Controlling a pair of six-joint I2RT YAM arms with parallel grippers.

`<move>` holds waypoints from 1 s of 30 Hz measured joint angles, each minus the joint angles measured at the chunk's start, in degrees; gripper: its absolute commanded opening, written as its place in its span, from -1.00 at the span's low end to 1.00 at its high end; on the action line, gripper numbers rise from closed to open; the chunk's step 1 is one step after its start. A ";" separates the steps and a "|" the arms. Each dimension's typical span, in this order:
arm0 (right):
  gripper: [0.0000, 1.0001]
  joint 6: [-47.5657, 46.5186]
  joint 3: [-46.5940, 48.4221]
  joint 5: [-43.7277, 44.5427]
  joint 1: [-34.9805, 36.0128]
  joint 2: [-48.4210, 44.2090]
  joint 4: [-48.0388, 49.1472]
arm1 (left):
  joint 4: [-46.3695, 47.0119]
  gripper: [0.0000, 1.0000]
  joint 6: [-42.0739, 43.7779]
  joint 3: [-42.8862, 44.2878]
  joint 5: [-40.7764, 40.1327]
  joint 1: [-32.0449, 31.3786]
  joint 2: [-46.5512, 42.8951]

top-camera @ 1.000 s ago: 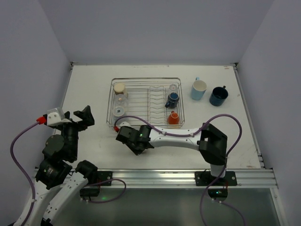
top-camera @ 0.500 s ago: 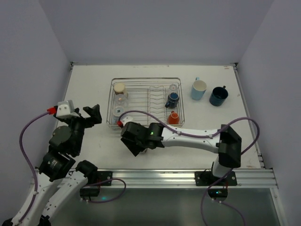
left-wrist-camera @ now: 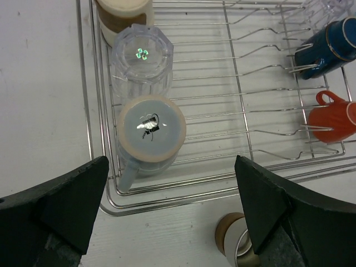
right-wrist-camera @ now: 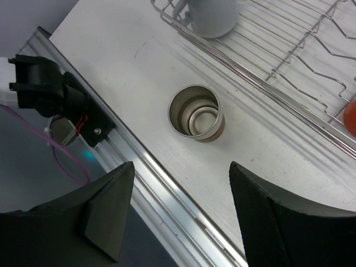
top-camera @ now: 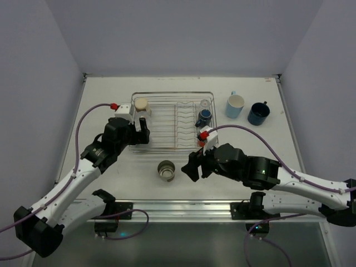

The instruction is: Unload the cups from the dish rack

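Observation:
The dish rack [top-camera: 172, 94] is a silver wire basket at mid-table. Its left end holds an upturned light blue mug [left-wrist-camera: 151, 130], an upturned clear glass [left-wrist-camera: 142, 58] and a cream-and-brown cup [top-camera: 142, 104]. At its right end sit a small dark blue cup [left-wrist-camera: 325, 47] and a small orange cup [left-wrist-camera: 334, 119]. My left gripper [top-camera: 141, 131] hovers open just above the light blue mug. A metallic cup [top-camera: 166, 170] stands upright on the table in front of the rack. My right gripper [top-camera: 192, 166] is open to its right, apart from it and holding nothing.
A light blue mug [top-camera: 235, 105] and a navy mug [top-camera: 258, 113] stand on the table right of the rack. The aluminium rail [right-wrist-camera: 167, 189] along the table's near edge lies just below the metallic cup [right-wrist-camera: 196, 119].
My right gripper opened, left the metallic cup standing on the table and drew back to the right. My left arm swung in from the left to above the rack's left end.

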 measured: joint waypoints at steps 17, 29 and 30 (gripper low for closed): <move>0.46 0.72 -12.11 -4.44 -2.45 -5.90 8.96 | 4.28 1.00 -2.10 0.13 -5.49 -1.16 15.98; 0.40 1.05 -15.02 -5.20 -2.45 -8.48 11.21 | 9.46 0.47 -1.77 1.03 -10.10 -1.16 24.63; 0.40 1.16 -15.17 -5.33 -2.45 -8.52 11.34 | 9.79 0.23 -1.73 1.03 -10.45 -1.16 24.63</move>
